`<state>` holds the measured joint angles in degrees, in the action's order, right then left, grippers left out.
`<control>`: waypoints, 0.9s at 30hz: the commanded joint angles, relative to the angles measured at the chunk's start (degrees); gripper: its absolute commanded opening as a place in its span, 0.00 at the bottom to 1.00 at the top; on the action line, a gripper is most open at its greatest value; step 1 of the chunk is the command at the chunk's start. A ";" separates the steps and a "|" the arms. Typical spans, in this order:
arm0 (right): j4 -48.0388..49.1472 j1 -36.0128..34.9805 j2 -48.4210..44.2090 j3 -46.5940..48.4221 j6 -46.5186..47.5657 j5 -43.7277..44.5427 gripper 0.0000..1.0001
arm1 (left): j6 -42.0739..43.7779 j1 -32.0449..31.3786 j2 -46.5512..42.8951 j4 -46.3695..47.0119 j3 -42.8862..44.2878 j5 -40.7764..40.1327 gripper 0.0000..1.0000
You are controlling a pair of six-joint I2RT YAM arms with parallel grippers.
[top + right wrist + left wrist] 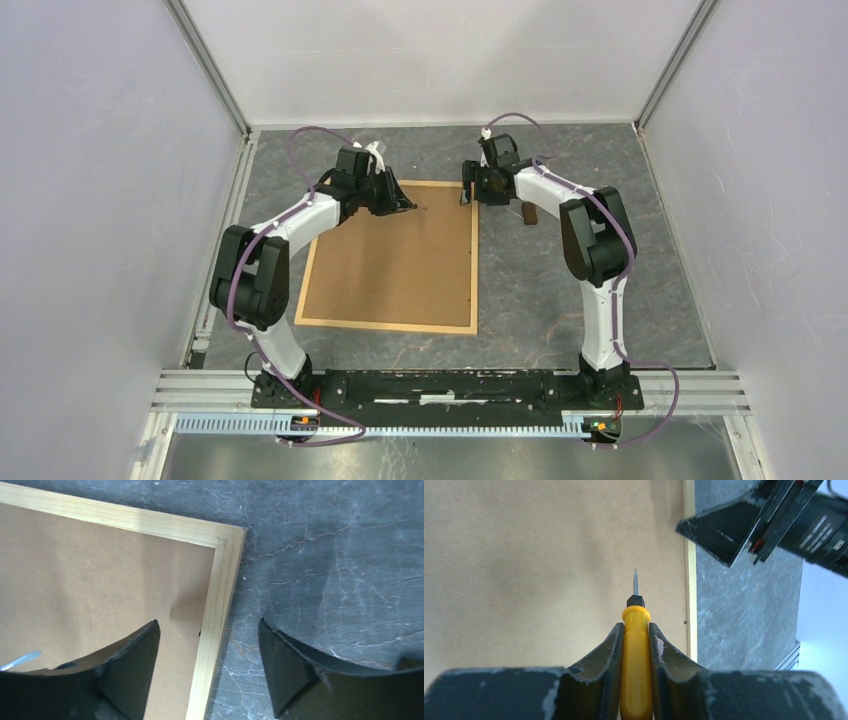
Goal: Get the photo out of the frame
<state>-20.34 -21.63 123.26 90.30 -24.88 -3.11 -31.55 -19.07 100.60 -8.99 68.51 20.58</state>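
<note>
Nearest the arm bases, the large rectangular picture frame with its narrow light-wood rim [388, 325] lay flat on the grey marbled table [560, 320], plain brown fibreboard back facing up. Further out, the left gripper [636, 630] was clenched on a yellow-handled screwdriver [636, 675]. Its thin metal tip pointed ahead of the fingers over the board, just short of the frame's right rim. Opposite, the right gripper [208, 630] stood released, jaws spread astride that same rim, the frame's corner just ahead. To its right, a small brown block [530, 214] lay on the table.
</note>
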 commanded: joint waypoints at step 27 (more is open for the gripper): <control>9.68 3.05 -42.24 -44.80 21.19 -23.41 0.94 | -6.66 -6.11 -10.61 18.47 -19.71 18.92 0.02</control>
<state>-12.99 -18.52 79.68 46.85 -6.17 -14.24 -35.38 -24.88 86.15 4.99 47.16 36.38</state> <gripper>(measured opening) 0.881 0.268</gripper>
